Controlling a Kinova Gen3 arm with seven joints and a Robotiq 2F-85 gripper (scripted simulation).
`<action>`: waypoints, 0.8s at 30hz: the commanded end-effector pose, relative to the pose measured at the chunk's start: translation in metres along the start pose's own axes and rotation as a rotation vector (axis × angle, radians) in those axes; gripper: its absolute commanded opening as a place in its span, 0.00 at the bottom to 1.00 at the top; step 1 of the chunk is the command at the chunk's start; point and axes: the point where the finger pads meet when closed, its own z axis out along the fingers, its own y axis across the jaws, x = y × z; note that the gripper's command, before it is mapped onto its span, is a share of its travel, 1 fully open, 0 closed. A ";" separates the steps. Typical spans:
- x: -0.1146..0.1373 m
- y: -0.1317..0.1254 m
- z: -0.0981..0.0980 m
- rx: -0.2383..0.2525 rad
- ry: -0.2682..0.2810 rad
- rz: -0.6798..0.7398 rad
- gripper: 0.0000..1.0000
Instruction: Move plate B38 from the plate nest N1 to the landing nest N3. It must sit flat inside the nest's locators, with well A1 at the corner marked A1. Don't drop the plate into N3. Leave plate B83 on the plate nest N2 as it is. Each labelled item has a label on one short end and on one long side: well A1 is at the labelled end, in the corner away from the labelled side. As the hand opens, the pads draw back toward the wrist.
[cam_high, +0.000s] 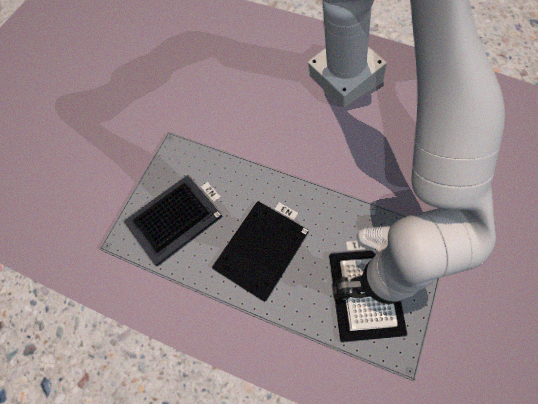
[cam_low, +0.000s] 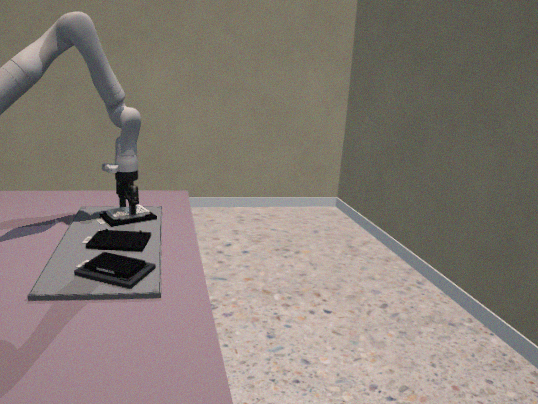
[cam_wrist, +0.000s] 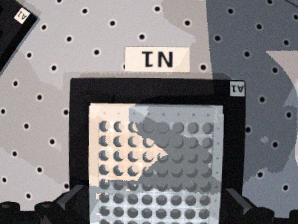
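Observation:
Plate B38 (cam_high: 372, 312) (cam_low: 125, 214) (cam_wrist: 156, 169) is a white well plate. It sits in the black nest N1 (cam_high: 371, 334) (cam_wrist: 79, 136) at the right end of the board. My gripper (cam_high: 356, 289) (cam_low: 129, 204) (cam_wrist: 154, 202) is open and low over the plate, with one finger on each side of it; I cannot tell whether the pads touch it. Landing nest N3 (cam_high: 260, 250) (cam_low: 118, 240) is a flat black pad in the middle, with nothing on it. Black plate B83 (cam_high: 172, 217) (cam_low: 114, 265) rests in nest N2 (cam_high: 158, 256) at the left.
All three nests stand on a grey perforated board (cam_high: 310, 300) (cam_low: 55, 270) on the purple table. The arm's base (cam_high: 346, 75) stands behind the board. The forearm hangs over N1 and hides part of the plate in the top view.

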 end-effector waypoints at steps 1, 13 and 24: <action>-0.002 0.002 0.001 -0.006 -0.004 0.005 1.00; -0.001 0.001 0.000 -0.002 -0.002 0.001 0.00; -0.003 0.002 0.001 -0.006 -0.005 0.005 0.00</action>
